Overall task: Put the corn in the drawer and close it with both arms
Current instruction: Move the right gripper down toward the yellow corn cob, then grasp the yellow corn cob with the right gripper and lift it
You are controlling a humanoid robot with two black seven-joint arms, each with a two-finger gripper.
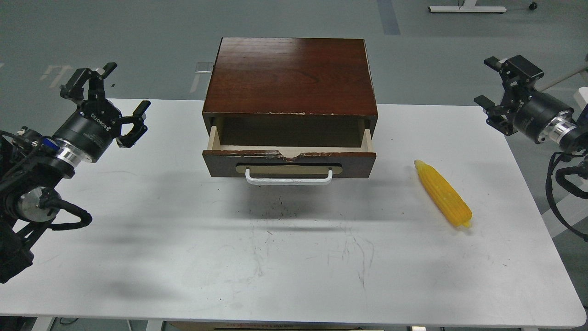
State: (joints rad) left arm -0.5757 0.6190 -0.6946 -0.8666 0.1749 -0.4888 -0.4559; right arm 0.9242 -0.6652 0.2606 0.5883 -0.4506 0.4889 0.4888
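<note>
One corn (pixel 442 193), one drawer (pixel 289 163), one cabinet (pixel 290 76), one table (pixel 138 239), and two arms.

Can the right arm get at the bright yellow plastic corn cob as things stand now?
Probably yes. The bright yellow plastic corn cob lies alone on the white table, right of the dark red-brown wooden drawer. The right gripper hangs open above that side, and nothing stands between them.

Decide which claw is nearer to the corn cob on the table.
The right claw is nearer: it hangs above and to the right of the corn cob. The left claw sits far across the table, beyond the open drawer.
</note>
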